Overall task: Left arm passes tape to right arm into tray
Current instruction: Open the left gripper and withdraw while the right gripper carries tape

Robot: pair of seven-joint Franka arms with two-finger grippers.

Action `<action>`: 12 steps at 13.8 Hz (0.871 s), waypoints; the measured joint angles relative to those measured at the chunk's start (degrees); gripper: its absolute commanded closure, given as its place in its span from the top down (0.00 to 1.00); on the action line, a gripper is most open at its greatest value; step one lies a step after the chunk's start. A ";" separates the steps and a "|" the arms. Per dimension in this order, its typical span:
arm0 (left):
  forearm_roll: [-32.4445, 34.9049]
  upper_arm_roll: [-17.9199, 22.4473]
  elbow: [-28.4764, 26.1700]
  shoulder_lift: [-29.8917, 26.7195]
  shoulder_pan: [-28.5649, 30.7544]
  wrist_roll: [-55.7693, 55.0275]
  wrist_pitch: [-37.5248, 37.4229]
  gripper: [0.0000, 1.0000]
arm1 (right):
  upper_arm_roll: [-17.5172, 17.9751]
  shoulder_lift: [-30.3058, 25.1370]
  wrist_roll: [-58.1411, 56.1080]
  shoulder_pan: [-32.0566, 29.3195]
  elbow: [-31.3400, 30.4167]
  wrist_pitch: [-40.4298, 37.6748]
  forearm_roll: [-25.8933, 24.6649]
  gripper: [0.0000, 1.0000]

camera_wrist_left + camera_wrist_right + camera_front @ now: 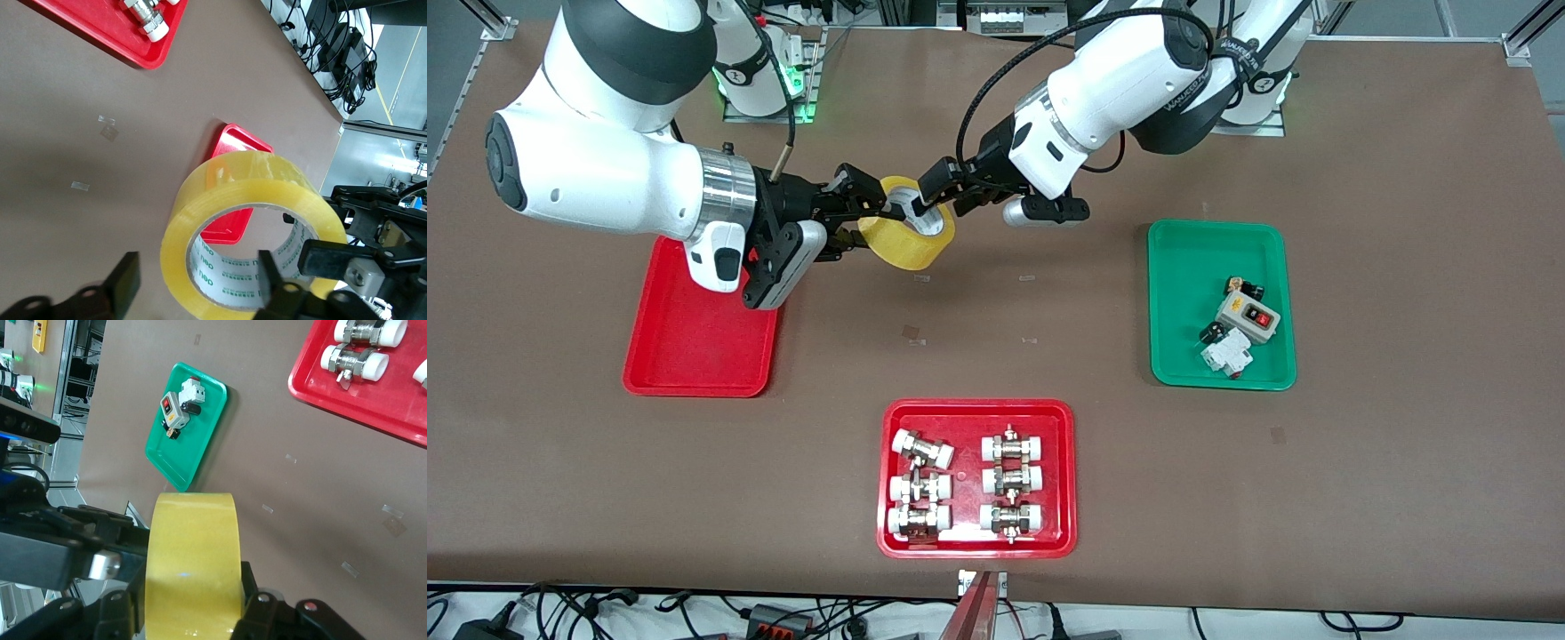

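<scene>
Starting nearest your front camera: a red tray of fittings sits at the table's near edge, holding six white-capped metal fittings in two columns. Farther from the camera, toward the left arm's end of the table, you have the green tray with a grey switch box and a few small electrical parts in it. Toward the right arm's end lies the plain red tray, nothing visible in it; the right arm's wrist overhangs its farther corner.

Farther still, both grippers meet in the air over bare table, just beside that tray — with the tape between them, clear of the surface.

- Left gripper: one finger reaches inside the roll's core, the other sits outside the wall. In the left wrist view that outer finger stands apart from the tape, so its fingers are spread — not pinching.
- Right gripper: fingers pressed on the tape's two flat faces. The right wrist view shows the tape edge-on, a pad against each side.

Roll stands tilted, its open core facing up toward the left arm.
</scene>
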 measured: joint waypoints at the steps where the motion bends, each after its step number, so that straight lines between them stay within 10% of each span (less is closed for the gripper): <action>1: 0.04 0.00 -0.42 -0.58 0.59 0.21 -0.87 1.00 | -0.04 0.00 -0.10 0.00 0.00 0.00 -0.12 0.39; 12: 15.09 0.61 -1.42 -10.43 20.00 6.75 -33.95 1.00 | -1.66 4.63 -0.19 -6.23 -1.45 -0.83 -3.17 0.39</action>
